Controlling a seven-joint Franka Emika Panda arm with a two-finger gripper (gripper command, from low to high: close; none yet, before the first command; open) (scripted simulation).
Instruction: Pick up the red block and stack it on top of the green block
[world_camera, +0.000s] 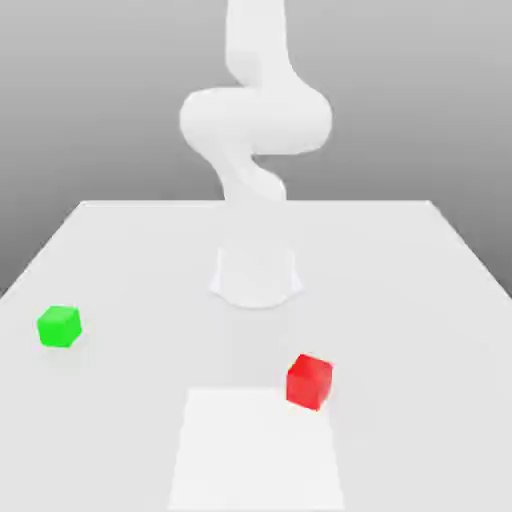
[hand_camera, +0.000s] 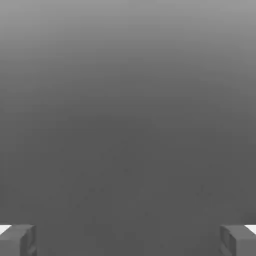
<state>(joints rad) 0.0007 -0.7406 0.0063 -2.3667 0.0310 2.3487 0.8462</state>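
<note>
Sitting apart on white counter (world_camera: 420, 280): red block (world_camera: 309, 380) near front, green block (world_camera: 59, 326) toward exterior view's left; pincer (hand_camera: 128, 240) spread wide, grasping nothing.
</note>
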